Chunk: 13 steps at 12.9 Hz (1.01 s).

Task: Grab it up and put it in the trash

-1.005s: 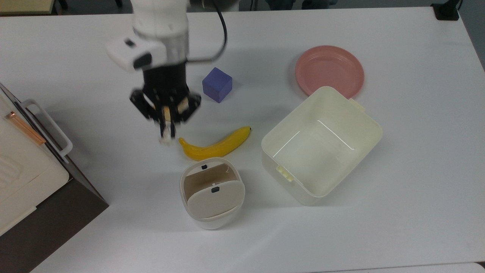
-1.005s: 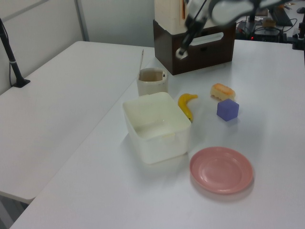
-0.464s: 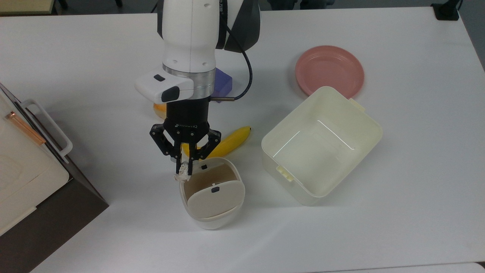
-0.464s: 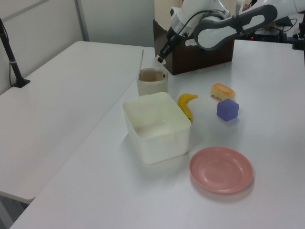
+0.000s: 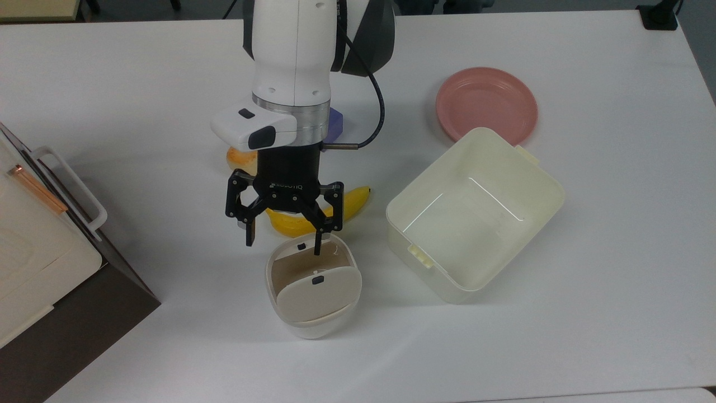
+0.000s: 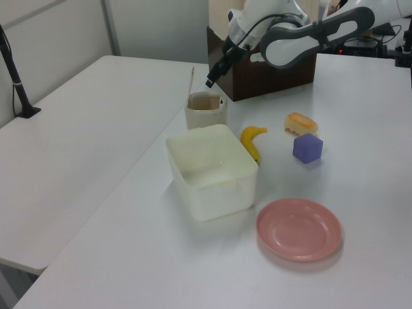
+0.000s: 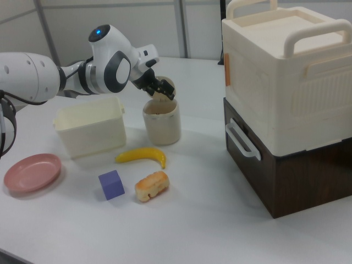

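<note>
Nothing is between our hand's spread fingers above the open trash bin; we judge the paper is dropped, task nearly finished.

White oval trash, flap tilted

A robotics lab: a white robot arm works over a plain white table set with test props, a toy banana and purple cube among them, with partition panels behind the table.
</note>
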### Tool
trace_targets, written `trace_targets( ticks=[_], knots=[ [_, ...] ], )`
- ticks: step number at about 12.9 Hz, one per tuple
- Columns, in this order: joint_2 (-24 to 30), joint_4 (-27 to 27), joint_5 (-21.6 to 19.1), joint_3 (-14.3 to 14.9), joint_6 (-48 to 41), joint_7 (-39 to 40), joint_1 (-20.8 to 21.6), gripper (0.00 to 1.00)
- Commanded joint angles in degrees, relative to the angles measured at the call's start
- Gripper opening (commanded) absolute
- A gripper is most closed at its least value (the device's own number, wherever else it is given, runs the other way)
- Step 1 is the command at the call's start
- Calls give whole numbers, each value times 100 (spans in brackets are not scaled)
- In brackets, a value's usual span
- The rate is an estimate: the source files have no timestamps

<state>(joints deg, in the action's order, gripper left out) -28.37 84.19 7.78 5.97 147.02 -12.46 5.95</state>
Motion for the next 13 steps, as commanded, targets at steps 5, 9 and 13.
trace_targets(
  ticks=[5, 9, 13],
  knots=[
    [1507, 245, -126, 53, -3940, -108, 187, 100],
    [2063, 405, -836, 140, -5460, 1355, 117, 100],
    [2117, 387, -998, 123, -5517, 984, -15, 100]
  ],
)
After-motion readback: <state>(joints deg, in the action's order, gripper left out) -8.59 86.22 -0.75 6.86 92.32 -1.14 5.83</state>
